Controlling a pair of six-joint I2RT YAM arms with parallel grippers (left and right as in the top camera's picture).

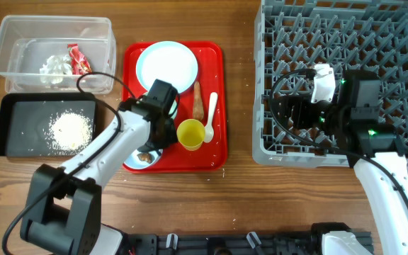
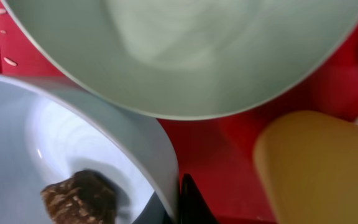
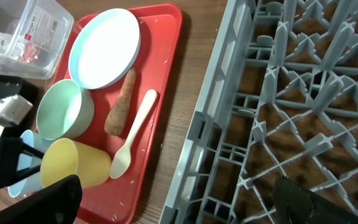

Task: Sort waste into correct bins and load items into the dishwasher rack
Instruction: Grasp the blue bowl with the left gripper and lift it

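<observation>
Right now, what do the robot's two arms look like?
Both have smooth white tube-shaped links and chunky black joints. The left arm has a looping thin black cable. The right arm has small green lights glowing on its black wrist, and its fingers are black.

Bright, even light from above fills the overhead view. Shadows beside the red tray and the clear tub are short and soft, and the tub's walls carry pale glare. The left wrist view is partly out of focus: the bowl rim is fairly sharp but the yellow cup is smeared, with pale reflections inside the bowl. The right wrist view is well lit and sharp mid-frame, with crisp rack pegs.
</observation>
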